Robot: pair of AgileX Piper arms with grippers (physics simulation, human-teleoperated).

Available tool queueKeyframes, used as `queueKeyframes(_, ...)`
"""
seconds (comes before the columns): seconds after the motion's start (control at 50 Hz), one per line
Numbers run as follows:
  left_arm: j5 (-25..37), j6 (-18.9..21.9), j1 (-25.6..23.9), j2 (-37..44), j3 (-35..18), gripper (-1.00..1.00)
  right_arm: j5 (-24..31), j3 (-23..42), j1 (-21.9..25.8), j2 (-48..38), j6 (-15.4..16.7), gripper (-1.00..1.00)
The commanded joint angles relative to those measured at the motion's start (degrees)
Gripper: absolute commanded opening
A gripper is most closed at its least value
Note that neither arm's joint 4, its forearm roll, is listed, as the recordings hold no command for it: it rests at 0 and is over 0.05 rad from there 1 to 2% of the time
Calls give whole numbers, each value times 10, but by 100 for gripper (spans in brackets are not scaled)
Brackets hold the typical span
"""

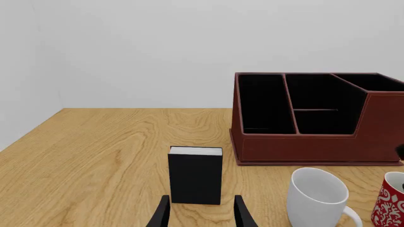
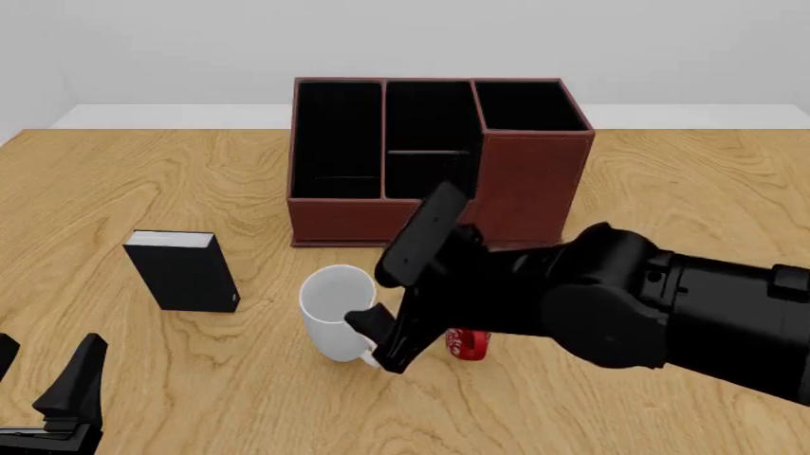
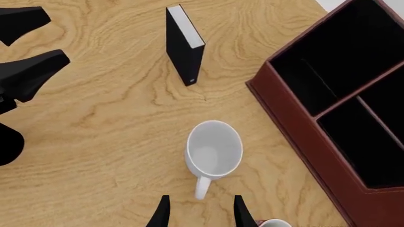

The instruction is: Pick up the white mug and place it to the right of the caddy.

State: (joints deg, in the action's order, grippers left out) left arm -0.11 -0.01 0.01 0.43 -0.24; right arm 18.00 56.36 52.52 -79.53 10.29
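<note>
The white mug [image 2: 333, 301] stands upright on the table in front of the caddy [image 2: 431, 161], its handle pointing toward the arms' side. My right gripper [image 3: 200, 213] hovers open above the mug's handle [image 3: 202, 187], holding nothing; in the front view the right gripper [image 2: 377, 341] sits at the mug's near right side. The left wrist view shows the white mug [image 1: 315, 195] near the caddy [image 1: 315, 118]. My left gripper [image 2: 45, 372] is open and low at the near left corner, far from the mug.
A small black book-like box [image 2: 184, 271] stands upright left of the mug, right in front of the left gripper [image 1: 202, 215]. A red mug [image 2: 469, 344] with a white pattern stands just right of the white mug, mostly hidden by the right arm.
</note>
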Motion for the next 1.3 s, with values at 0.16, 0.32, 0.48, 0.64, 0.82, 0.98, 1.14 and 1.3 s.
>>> queueKeyframes(0.16, 0, 0, 0, 0, 0, 100, -22, -10, -4, -27, -14, 100)
queueKeyframes(0.32, 0, 0, 0, 0, 0, 100, -28, -11, -3, -36, -19, 100)
queueKeyframes(0.48, 0, 0, 0, 0, 0, 100, -31, -12, -3, -44, -22, 100)
queueKeyframes(0.64, 0, 0, 0, 0, 0, 100, -36, -13, -3, -54, -28, 100)
queueKeyframes(0.82, 0, 0, 0, 0, 0, 100, -39, -10, -2, -66, -33, 100)
queueKeyframes(0.98, 0, 0, 0, 0, 0, 100, -47, -12, -3, -78, -39, 100)
queueKeyframes(1.14, 0, 0, 0, 0, 0, 100, -46, -12, -8, -86, -40, 100)
queueKeyframes(1.3, 0, 0, 0, 0, 0, 100, -53, -17, -12, -97, -41, 100)
